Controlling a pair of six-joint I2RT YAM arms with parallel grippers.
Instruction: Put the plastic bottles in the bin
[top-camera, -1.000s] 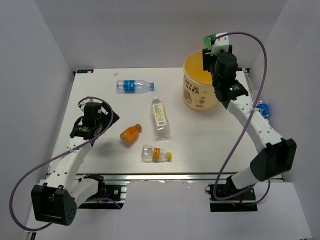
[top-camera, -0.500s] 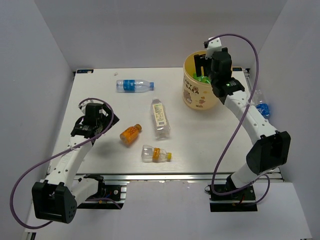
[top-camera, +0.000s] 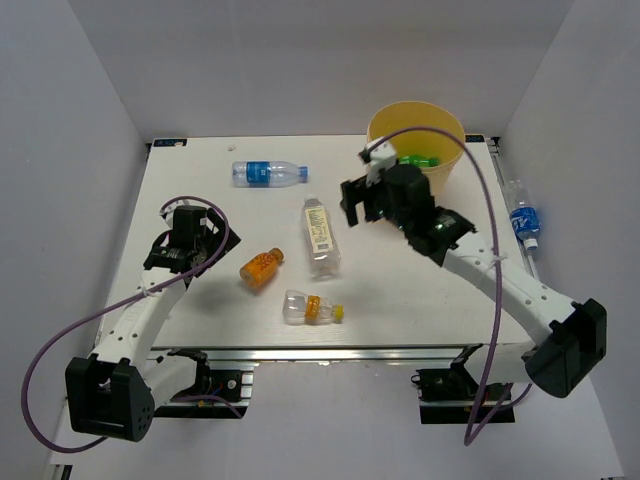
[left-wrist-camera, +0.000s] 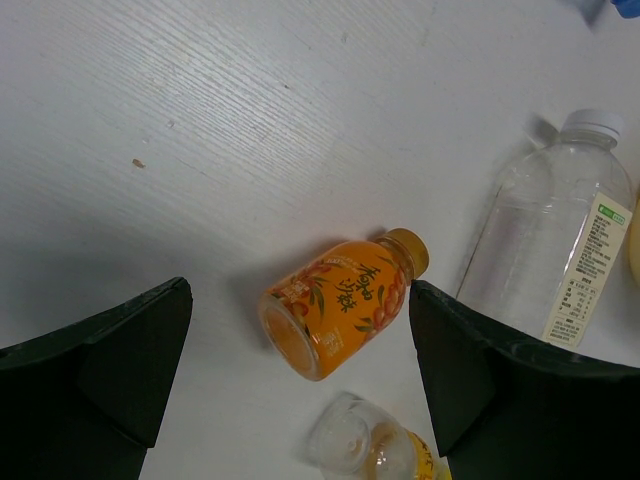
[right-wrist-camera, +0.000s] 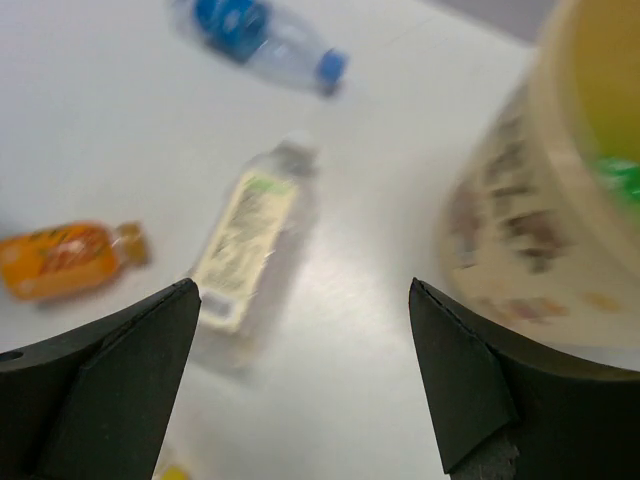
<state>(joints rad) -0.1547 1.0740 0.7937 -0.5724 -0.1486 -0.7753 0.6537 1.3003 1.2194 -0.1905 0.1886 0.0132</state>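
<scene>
Now, left gripper (left-wrist-camera: 300, 350): jaws wide, empty, over a stubby glossy orange bottle (left-wrist-camera: 340, 315) lying down, its leafy label legible only in the left wrist view. At centre lies the clear pale-label bottle (top-camera: 320, 235). Right gripper (top-camera: 357, 203) gapes, empty. At 1 o'clock is the round pale-yellow bin (top-camera: 415, 122), with the green bottle (top-camera: 421, 160) inside.

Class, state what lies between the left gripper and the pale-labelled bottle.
A short orange bottle on its side; top and left wrist views show it.
</scene>
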